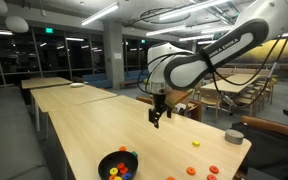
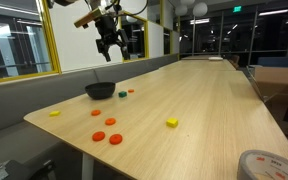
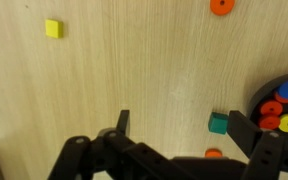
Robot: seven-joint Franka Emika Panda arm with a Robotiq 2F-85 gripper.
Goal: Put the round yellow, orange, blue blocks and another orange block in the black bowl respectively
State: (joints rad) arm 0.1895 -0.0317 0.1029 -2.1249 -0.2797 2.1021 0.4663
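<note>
We see the claw (image 1: 157, 115) hanging above the table (image 1: 84, 130) with its fingers (image 3: 122, 122) spread wide and nothing between them. In the wrist view they frame wood, a green block and an orange disc.

The black bowl (image 1: 103, 163) sits close to the table's near edge in an exterior view, at about 7 o'clock from the claw. A broad strip of clear wood separates it from the orange discs (image 1: 213, 168), which lie at 4 o'clock near the opposite edge. A tape roll (image 1: 235, 136) stands by that same edge. In an exterior view the bowl (image 2: 100, 92) appears at 6 o'clock under the claw (image 2: 108, 45). There the table (image 2: 204, 100) runs long and open toward 1 o'clock. A yellow block (image 2: 54, 113) lies near the edge at 8 o'clock from the bowl, and a yellow cube (image 2: 171, 122) lies well apart at 4 o'clock.

The wrist view looks into the bowl (image 3: 256, 100), at 3 o'clock, and shows red, blue and yellow discs (image 3: 274, 108) inside. It also shows a green block (image 3: 218, 122) just beside the rim. The side-on exterior view hides the bowl's inside. The wrist view misses the tape roll.
</note>
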